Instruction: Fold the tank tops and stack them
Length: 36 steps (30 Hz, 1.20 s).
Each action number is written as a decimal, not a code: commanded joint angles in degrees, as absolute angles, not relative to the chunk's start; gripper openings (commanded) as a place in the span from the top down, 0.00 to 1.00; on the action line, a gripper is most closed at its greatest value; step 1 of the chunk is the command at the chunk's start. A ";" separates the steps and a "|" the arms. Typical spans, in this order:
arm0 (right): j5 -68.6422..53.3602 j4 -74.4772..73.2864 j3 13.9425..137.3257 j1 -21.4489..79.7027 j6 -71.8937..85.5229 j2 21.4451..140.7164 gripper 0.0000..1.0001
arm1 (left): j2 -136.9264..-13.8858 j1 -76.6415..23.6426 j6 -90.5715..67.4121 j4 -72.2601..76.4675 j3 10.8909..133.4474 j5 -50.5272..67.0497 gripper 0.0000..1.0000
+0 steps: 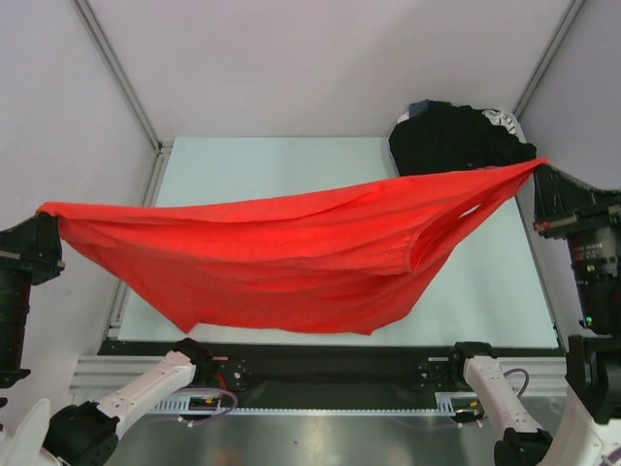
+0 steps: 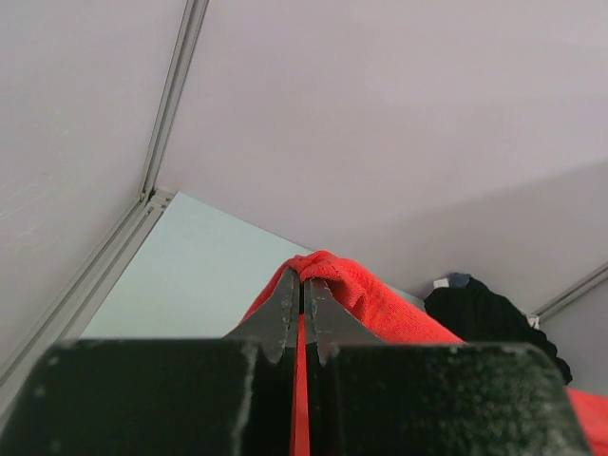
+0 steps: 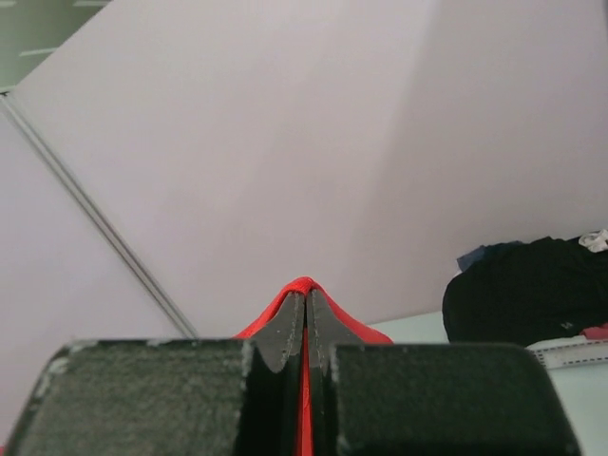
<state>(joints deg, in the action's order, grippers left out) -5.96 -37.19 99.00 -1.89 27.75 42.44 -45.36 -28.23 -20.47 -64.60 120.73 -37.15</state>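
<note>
The red tank top (image 1: pixel 291 252) hangs stretched in the air across the table, sagging in the middle. My left gripper (image 1: pixel 50 216) is shut on its left end, where red cloth bunches over the tips (image 2: pixel 304 280). My right gripper (image 1: pixel 539 170) is shut on its right end, with red cloth pinched between the tips (image 3: pixel 305 296). The black tank top (image 1: pixel 456 136) lies crumpled at the table's far right corner. It also shows in the left wrist view (image 2: pixel 489 318) and in the right wrist view (image 3: pixel 527 290).
A pale table (image 1: pixel 252 165) lies under the cloth, with plain walls on three sides and metal frame posts (image 1: pixel 116 68) at the back corners. A white patterned item (image 1: pixel 500 118) pokes out behind the black pile.
</note>
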 commanded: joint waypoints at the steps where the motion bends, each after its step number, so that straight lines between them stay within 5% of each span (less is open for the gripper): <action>1: -7.82 -38.23 100.90 -2.02 25.84 38.85 1.00 | -42.81 -27.86 -20.56 -65.21 115.43 -34.90 1.00; 7: -6.51 -45.70 92.22 -2.02 25.40 45.26 1.00 | -43.51 -27.77 -23.11 -60.40 94.12 -29.10 1.00; 14: -5.71 -33.16 69.62 -2.28 28.29 54.48 1.00 | -46.57 -25.94 -27.16 -44.07 68.22 -24.62 1.00; 22: -4.57 -21.28 62.84 -2.99 32.87 74.85 0.99 | -58.25 -8.37 -31.54 -25.69 53.19 -1.26 1.00; 24: -6.31 -18.29 63.45 -3.08 33.05 78.21 0.88 | -60.37 -7.12 -32.86 -23.13 52.21 -0.70 1.00; 26: -8.08 -16.79 64.51 -3.08 32.87 82.85 0.55 | -63.80 -6.94 -34.01 -19.79 51.50 -1.49 1.00; 28: -10.19 -17.22 66.53 -2.55 31.65 85.51 0.32 | -67.04 -6.59 -34.89 -17.59 51.24 -2.02 1.00; 30: -9.32 -20.82 67.67 -1.85 30.07 86.92 0.33 | -68.81 -6.33 -35.50 -16.18 50.98 -2.29 1.00; 36: -12.20 -21.00 58.28 4.30 24.87 78.33 0.57 | -73.03 -2.47 -34.63 -12.75 50.54 -1.84 1.00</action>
<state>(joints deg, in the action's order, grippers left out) -8.73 -21.45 60.66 0.84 28.16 83.83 -72.47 -5.08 -34.09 -18.37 50.33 -2.68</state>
